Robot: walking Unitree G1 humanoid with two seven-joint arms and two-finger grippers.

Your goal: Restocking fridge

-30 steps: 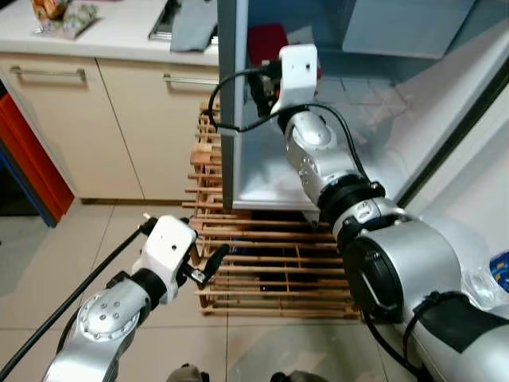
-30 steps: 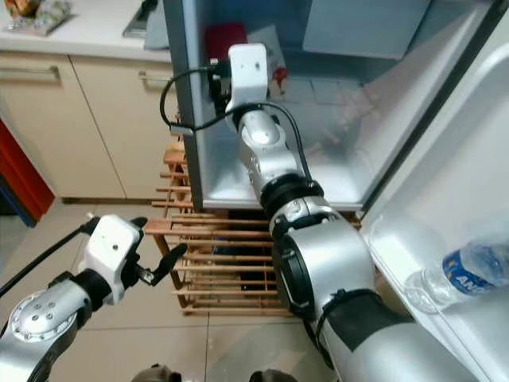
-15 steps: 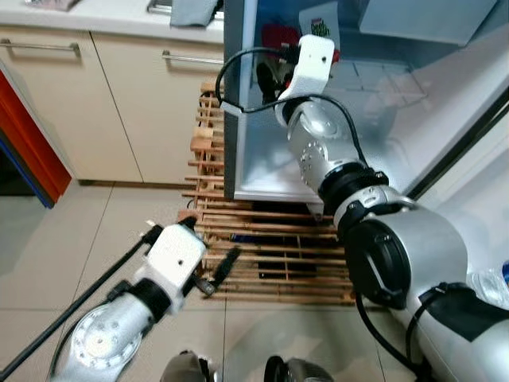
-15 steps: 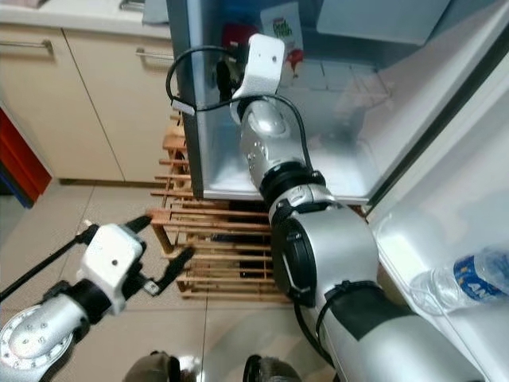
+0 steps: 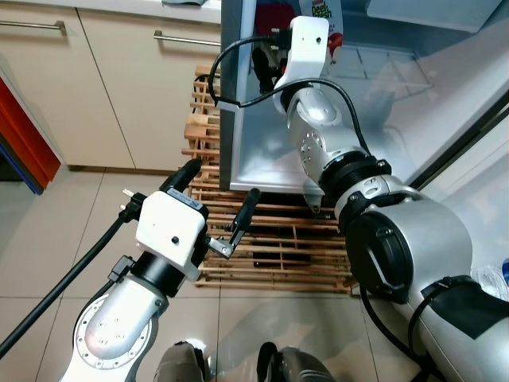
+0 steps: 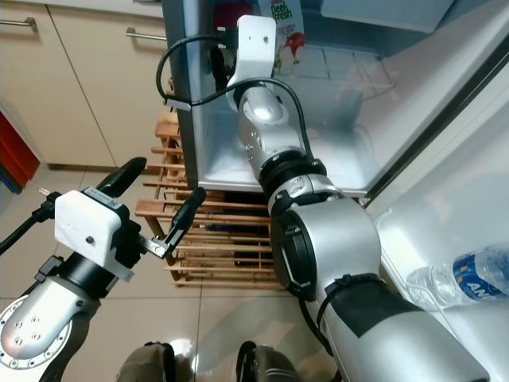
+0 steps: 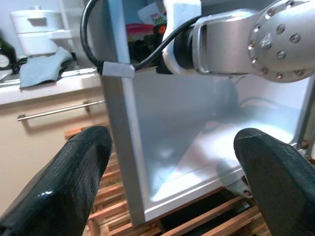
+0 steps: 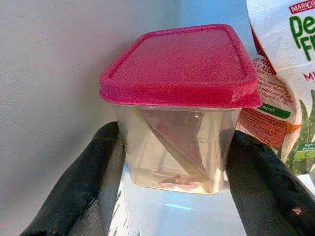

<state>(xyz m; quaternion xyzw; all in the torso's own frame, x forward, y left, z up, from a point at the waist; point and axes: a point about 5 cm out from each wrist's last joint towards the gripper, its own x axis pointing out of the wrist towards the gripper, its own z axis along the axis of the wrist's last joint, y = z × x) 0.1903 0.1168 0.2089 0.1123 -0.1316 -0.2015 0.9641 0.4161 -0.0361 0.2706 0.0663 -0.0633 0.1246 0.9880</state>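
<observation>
Fridge (image 5: 238, 119) is my landmark, door open, pale inner walls and a shelf floor showing. My right arm reaches deep into it, up near the back left corner. Left of the fridge are cream kitchen cupboards (image 5: 87, 95); under and in front of the fridge is a wooden slatted rack (image 5: 270, 247) on the tiled floor. To the right of the fridge, on the door side, a water bottle (image 6: 457, 274) lies in a door tray.

Inside the fridge at the back: a juice carton (image 8: 283, 73), and just beside it the container (image 8: 179, 108), clear plastic with a pink lid, something pinkish inside. My right gripper (image 8: 172, 162) has a finger on each side of the container, pads against its walls or very nearly so; I judge it is still clenched on the box, not released yet. The container looks to be sitting on or just above the fridge shelf; I cannot tell which.

Changed over the last second: my view has tipped down and closer, so more floor shows. My left gripper (image 5: 219, 203) has come up from low by the rack to in front of the fridge's lower left edge, fingers spread wide, holding nothing. The right arm has stayed in the fridge.

Meaning: placing is nearly done, letting go is the likely next step.
</observation>
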